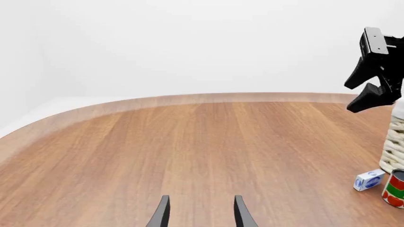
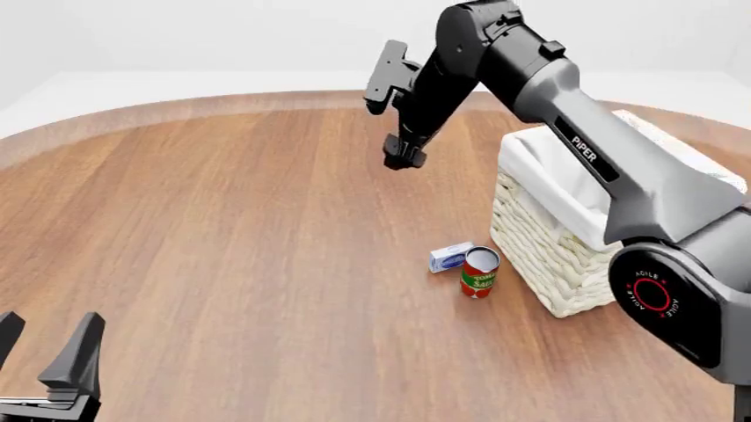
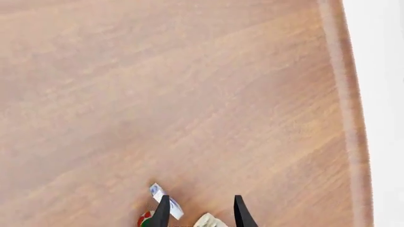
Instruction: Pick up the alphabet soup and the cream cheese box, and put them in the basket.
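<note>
Bench of reddish-brown wood with a rounded far edge carries three visible items on its right half. Basket, cream-white wicker with a white liner folded over the rim, stands at the right, partly hidden behind the right arm. Cream cheese box, small, white-grey with blue markings, lies on the bench just left of the basket's near corner. Red can with a green band stands upright immediately beside the box, on its near-right side, close to the basket wall; box and can look touching or nearly so. Alphabet soup is the red can; the inside of the basket cannot be seen. Right hand hangs in the air over the middle of the bench, left of the basket and beyond the box, pointing downward; its fingers stand apart with nothing between them. In the right wrist view the fingertips frame bare wood, with the box, a sliver of the red can and a bit of wicker at the picture's edge. Left hand sits low at the near-left corner of the bench, well apart from all items, fingers spread wide and empty; its wrist view shows open wood ahead, with the box and the can off to one side.
</note>
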### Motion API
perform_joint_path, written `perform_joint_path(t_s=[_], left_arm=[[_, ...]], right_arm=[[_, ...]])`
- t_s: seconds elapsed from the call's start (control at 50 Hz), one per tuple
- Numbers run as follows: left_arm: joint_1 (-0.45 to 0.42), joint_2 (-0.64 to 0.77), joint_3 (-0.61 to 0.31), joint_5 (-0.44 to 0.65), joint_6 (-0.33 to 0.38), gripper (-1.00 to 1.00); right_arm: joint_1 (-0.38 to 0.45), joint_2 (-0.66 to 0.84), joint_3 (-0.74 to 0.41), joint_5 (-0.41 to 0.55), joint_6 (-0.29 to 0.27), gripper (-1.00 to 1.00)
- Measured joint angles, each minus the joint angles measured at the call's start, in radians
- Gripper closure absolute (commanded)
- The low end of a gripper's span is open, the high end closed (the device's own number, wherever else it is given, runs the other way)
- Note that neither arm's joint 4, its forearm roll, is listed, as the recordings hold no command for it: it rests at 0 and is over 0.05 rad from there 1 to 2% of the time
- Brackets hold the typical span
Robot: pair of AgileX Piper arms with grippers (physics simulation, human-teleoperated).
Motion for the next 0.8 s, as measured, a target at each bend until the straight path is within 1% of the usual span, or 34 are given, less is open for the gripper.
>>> perform_joint_path(t_s=[0.16,0.38,0.8], left_arm=[[0.000,0.000,0.000,0.000,0.000,-1.00],[0.000,0.000,0.000,0.000,0.000,-1.00],[0.000,0.000,0.000,0.000,0.000,-1.00]], right_arm=[[0.002,0.006,0.014,0.006,-0.049,-1.00],[0.005,0.012,0.037,0.008,-0.100,-1.00],[0.022,0.025,0.084,0.008,-0.170,-1.00]])
